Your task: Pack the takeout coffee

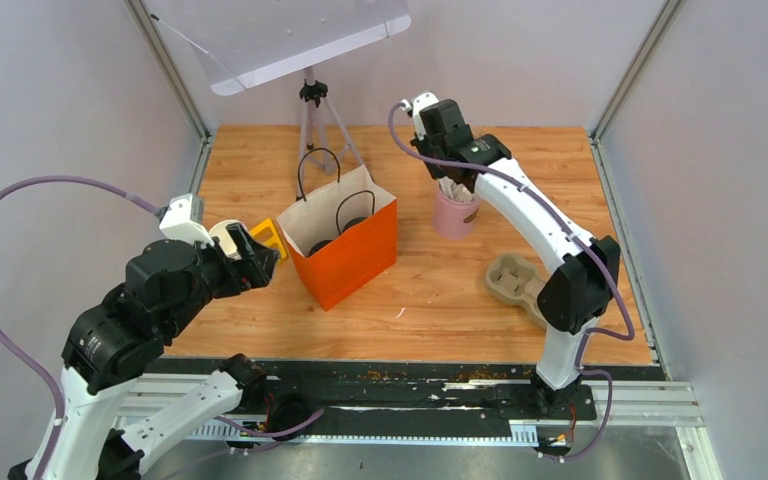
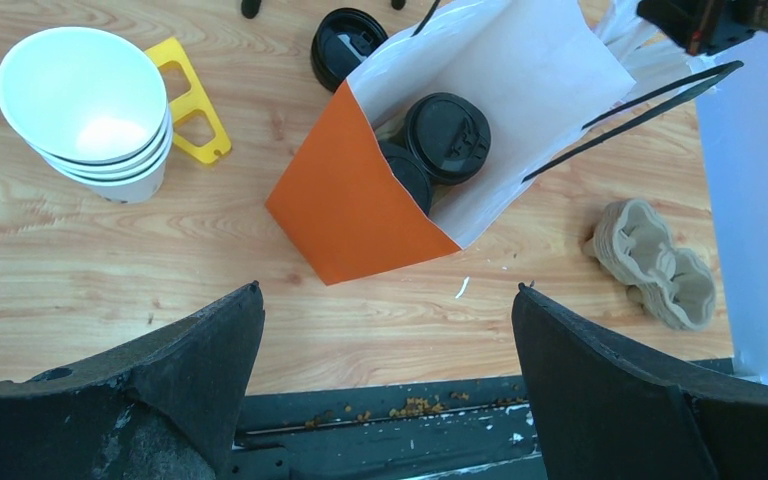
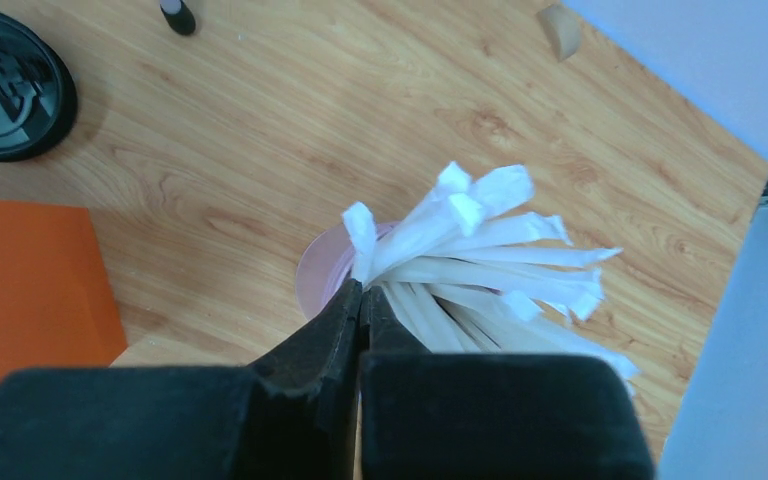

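Two takeout coffee cups with black lids [image 2: 447,135] stand inside the orange paper bag [image 2: 345,215], one lid partly under the other. From above two dark lids show in the bag [image 1: 355,255]. My left gripper [image 2: 385,290] hangs open and empty left of the bag, near the table's front [image 1: 258,262]. My right gripper [image 3: 362,285] is over the pink cup [image 3: 322,262] of white straws, at back right [image 1: 457,183]. It is shut on the tip of the leftmost straw [image 3: 360,228].
A stack of empty white cups [image 2: 85,105] and a yellow holder [image 2: 195,100] sit left of the bag. A loose black lid [image 2: 347,45] lies behind it. The brown pulp tray [image 1: 518,280] is at the right, and a tripod [image 1: 312,110] stands at the back.
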Motion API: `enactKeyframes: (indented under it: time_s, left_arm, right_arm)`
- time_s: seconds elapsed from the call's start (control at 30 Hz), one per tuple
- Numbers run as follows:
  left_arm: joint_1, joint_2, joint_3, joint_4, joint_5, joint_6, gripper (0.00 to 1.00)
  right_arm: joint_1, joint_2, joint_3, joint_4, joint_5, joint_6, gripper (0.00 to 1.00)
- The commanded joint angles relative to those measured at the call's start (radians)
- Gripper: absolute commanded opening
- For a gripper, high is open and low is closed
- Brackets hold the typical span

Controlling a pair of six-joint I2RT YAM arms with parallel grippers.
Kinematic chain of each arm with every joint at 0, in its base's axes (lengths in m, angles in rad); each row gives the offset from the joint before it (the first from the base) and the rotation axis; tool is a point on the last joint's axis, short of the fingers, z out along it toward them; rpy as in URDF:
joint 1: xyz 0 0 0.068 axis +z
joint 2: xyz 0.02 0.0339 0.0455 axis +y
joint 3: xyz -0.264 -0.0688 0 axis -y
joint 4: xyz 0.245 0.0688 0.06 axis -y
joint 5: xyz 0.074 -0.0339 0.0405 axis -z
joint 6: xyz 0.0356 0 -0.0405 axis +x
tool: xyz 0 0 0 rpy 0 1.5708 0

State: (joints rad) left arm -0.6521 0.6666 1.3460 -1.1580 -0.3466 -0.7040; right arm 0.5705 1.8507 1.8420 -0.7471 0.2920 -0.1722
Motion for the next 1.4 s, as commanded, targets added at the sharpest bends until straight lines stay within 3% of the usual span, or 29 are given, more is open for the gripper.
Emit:
enactKeyframes:
  time_s: [0.0,0.33,0.6,1.13,1.37]
  left_arm:
    - [0.0,-0.011,-0.001,0.063,-0.002,0.02,1.0]
    - [0.0,-0.012,-0.006,0.112,0.012,0.07,1.0]
    - [-0.001,0.015,0.005,0.137,0.031,0.081,1.0]
    - [0.0,-0.006,0.025,0.123,0.052,0.081,1.0]
    - [0.0,-0.02,0.045,0.092,0.05,0.066,1.0]
  right_arm:
    - [0.01,-0.119,0.123,-0.067,0.039,0.018,0.0]
    - [0.055,-0.301,0.217,-0.074,0.031,0.049,0.0]
    - [0.129,-0.451,0.168,0.082,0.058,0.127,0.0]
    - [0.213,-0.417,0.146,0.271,-0.168,0.376,0.0]
    - [0.273,-0.381,0.025,0.328,-0.22,0.514,0.0]
